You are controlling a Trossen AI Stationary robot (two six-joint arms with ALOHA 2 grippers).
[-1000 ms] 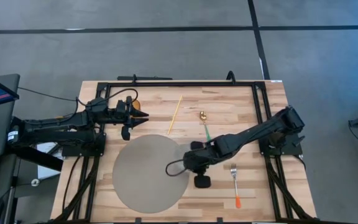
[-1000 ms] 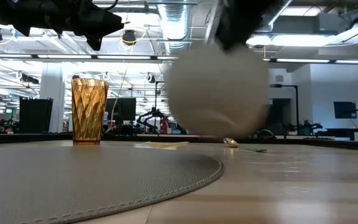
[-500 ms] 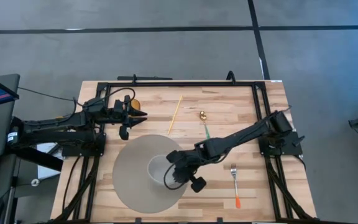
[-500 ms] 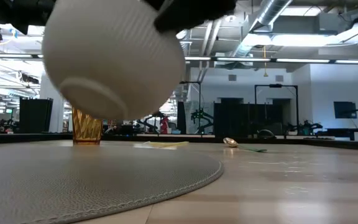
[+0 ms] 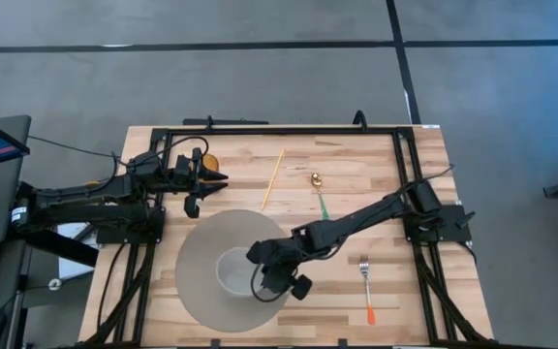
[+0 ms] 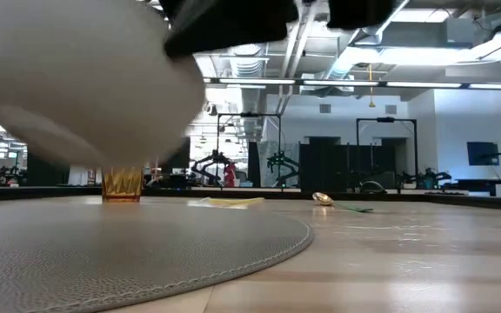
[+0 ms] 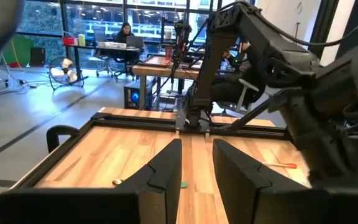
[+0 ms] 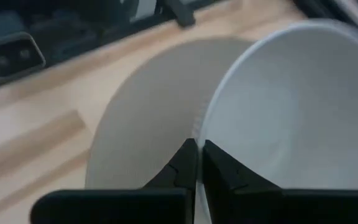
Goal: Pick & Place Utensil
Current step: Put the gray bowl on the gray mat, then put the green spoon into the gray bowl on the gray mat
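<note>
A white bowl point(image 5: 232, 272) hangs over the round grey placemat point(image 5: 201, 247) near the table's middle. It fills the upper left of the low view as a tilted bowl point(image 6: 76, 78). My right gripper point(image 5: 261, 278) is shut on the bowl's right-hand rim. My left gripper point(image 5: 223, 178) waits open at the far left, beside an amber glass point(image 5: 210, 161). An orange-handled fork point(image 5: 365, 288), a green-handled gold spoon point(image 5: 318, 190) and a thin yellow stick point(image 5: 273, 178) lie flat on the wood. My right gripper point(image 8: 197, 155) pinches the bowl's rim point(image 8: 199, 132), one finger inside the bowl and one outside its wall. It comes slanting from the table's right. The bowl is lifted clear of the placemat and tilted; its base point(image 6: 59, 143) shows in the low view.
A black frame point(image 5: 279, 130) runs along the table's far and side edges. The amber glass point(image 6: 122, 183) stands beyond the placemat point(image 6: 137, 243). Bare wood point(image 5: 356, 165) lies between the spoon and the right frame rail.
My right gripper has carried the bowl from the placemat's right edge toward the table's left and near edge, so it now hangs over the placemat's middle. It has stayed shut on the rim.
</note>
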